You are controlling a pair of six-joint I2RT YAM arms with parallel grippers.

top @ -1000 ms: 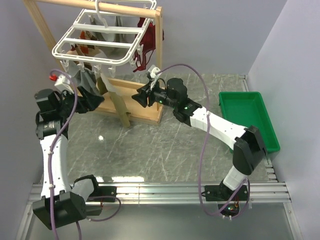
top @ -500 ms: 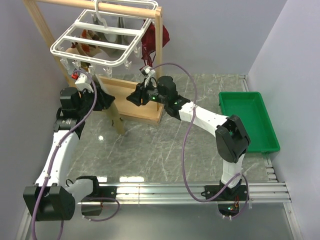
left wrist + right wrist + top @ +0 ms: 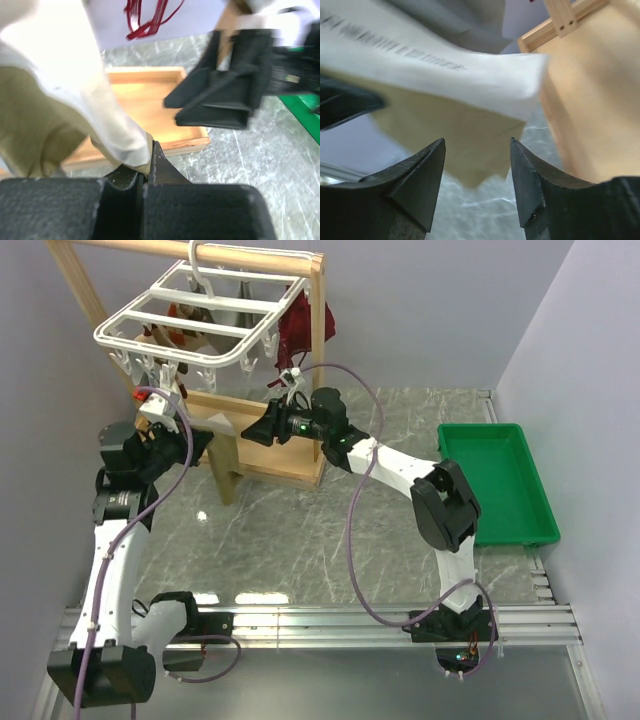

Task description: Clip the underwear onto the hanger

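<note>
Left gripper (image 3: 147,160): we have its fingers pressed together on a fold of the underwear (image 3: 35,125), at the white waistband.
Right gripper (image 3: 477,167): its fingers are spread and hold nothing; the tan cloth hangs just past the tips.
Underwear's place: it hangs from a clip of the hanger, its free end in our left pinch, in front of the wooden stand (image 3: 275,465) and below the hanger (image 3: 185,325).
Change: within the last second our right gripper has reached across to the cloth, and the left has closed on it.
Meaning: one end is already clipped; we judge a second grip comes next, to spread the band.
</note>
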